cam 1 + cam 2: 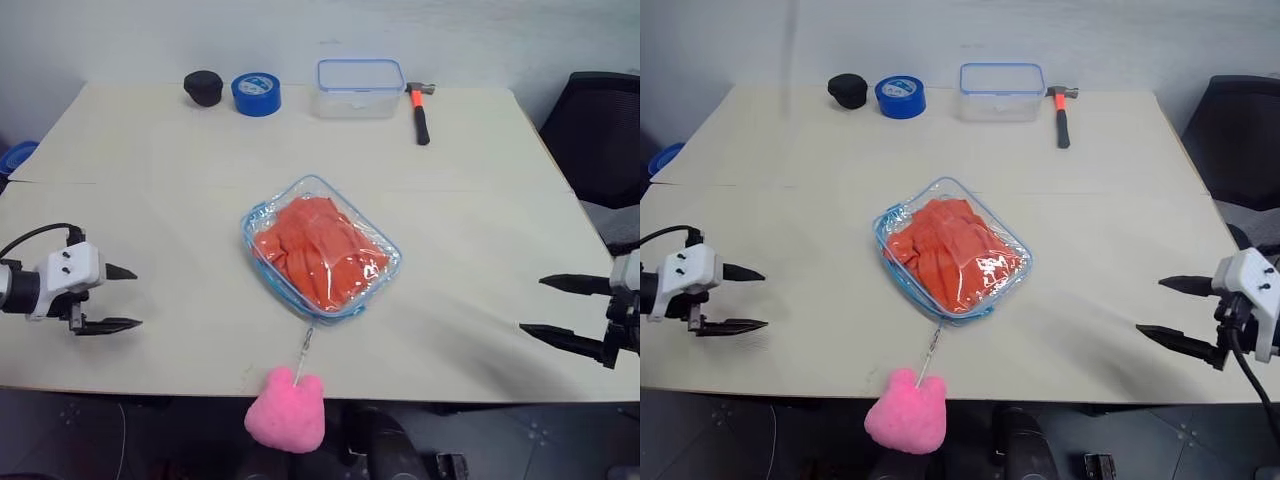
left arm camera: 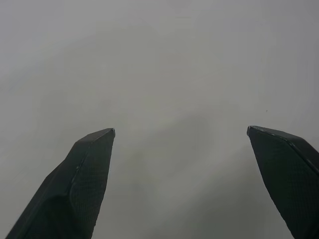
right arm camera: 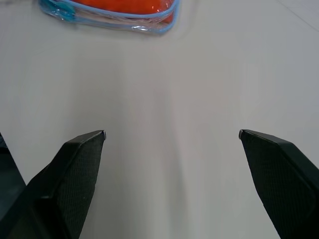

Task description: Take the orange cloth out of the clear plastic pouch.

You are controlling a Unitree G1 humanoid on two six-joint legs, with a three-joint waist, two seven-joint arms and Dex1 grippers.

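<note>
You have the clear plastic pouch (image 1: 320, 248) lying mid-bench (image 1: 480, 200), the orange cloth (image 1: 318, 250) inside it, pink plush (image 1: 286, 410) hanging over the near edge. Left gripper (image 1: 127, 298) and right gripper (image 1: 545, 306) hover at opposite side edges, fingers apart, holding nothing.

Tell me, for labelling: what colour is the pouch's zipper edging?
Light blue, clearest in the left eye view on the clear plastic pouch.

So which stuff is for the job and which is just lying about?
For the job:
- orange cloth
- clear plastic pouch, cloth inside
- left end effector and right end effector, both open

Just lying about:
- hammer
- blue tape roll
- clear box
- black lump
</note>
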